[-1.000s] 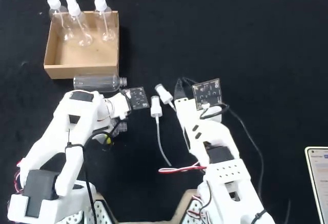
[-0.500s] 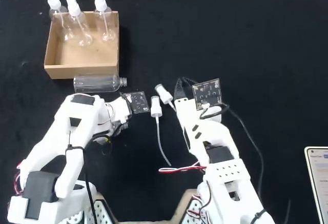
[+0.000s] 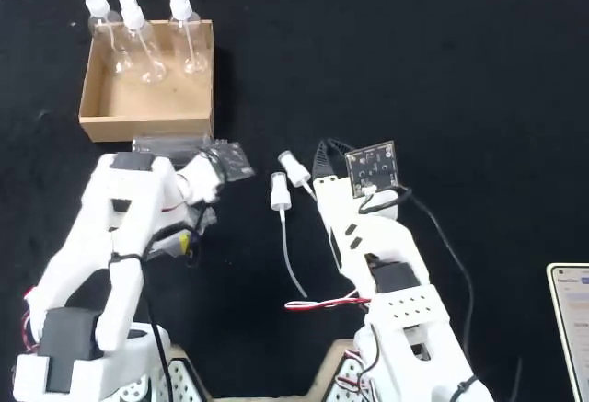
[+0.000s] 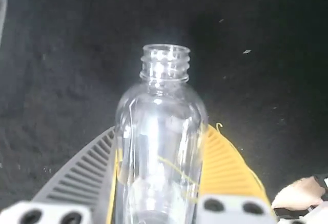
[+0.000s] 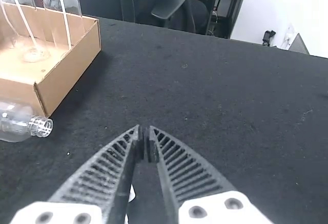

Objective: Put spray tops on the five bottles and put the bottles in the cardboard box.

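**Left arm.** The left arm's fingers (image 4: 214, 149) are closed on an uncapped bottle (image 4: 163, 96). One finger lies along each side of its clear body, and the open threaded neck points away from the wrist. The wrist is just near of the cardboard box (image 3: 147, 128), at the left of the black worktop (image 3: 442, 98).

**Right arm.** The right arm's fingers (image 5: 136, 138) are closed together with nothing between them. They sit at mid-worktop, pointing to the far side.

**Bottles.**
- Three capped bottles (image 3: 133, 25) stand in a row in the far part of the box, each with a white spray top fitted.
- A second uncapped bottle (image 5: 20, 126) lies on its side on the worktop, just beside the near wall of the box. Its open neck points right.

**Spray tops.**
- One loose spray top (image 3: 294, 169) lies just beside the tips of the right arm's fingers.
- Another spray top (image 3: 280, 193) lies slightly nearer, between the two arms, with its thin tube trailing toward the near edge.

**Other.** A phone (image 3: 571, 319) lies at the near right edge.
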